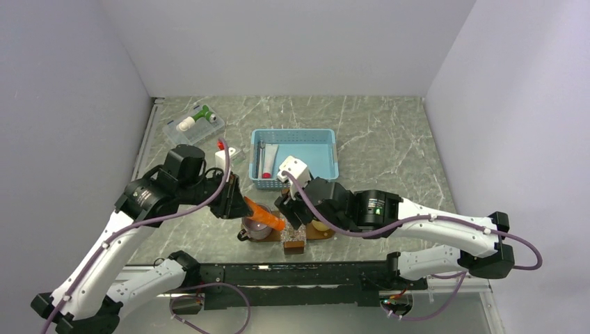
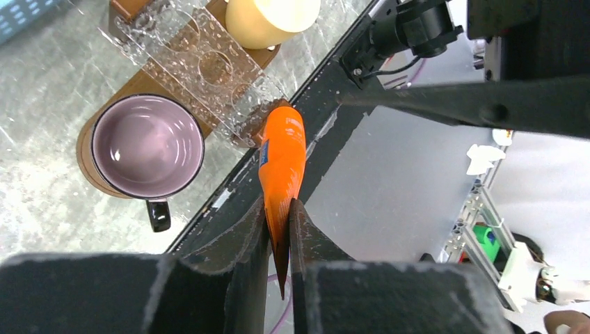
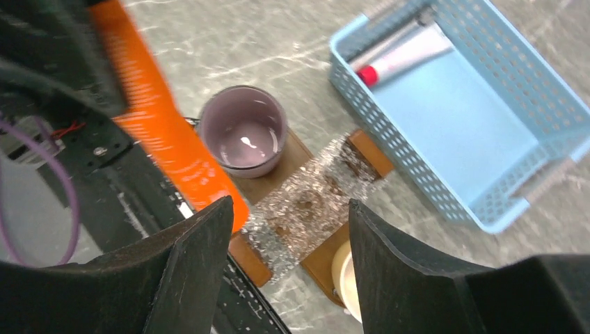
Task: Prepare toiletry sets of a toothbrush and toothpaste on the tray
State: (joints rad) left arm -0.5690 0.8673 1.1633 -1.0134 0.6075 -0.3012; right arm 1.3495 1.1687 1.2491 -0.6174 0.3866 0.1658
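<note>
The toothpaste (image 2: 282,156), an orange tube, is pinched by its flat end in my left gripper (image 2: 278,209), which is shut on it. In the top view the toothpaste (image 1: 264,215) hangs slanted over the left part of the dark-brown tray (image 1: 323,234), with the left gripper (image 1: 241,204) to its left. My right gripper (image 3: 289,216) stands open above the tray (image 3: 296,152), nothing between its fingers; the toothpaste (image 3: 167,149) is just to its left. A slim grey stick (image 3: 386,42) lies in the blue basket; I cannot tell whether it is the toothbrush.
On the tray stand a purple cup (image 3: 243,132), a clear plastic holder (image 3: 306,202) and a cream cup (image 3: 344,271). The light-blue basket (image 1: 327,149) behind it holds a white red-capped tube (image 3: 407,54). A clear box (image 1: 195,124) sits at the back left.
</note>
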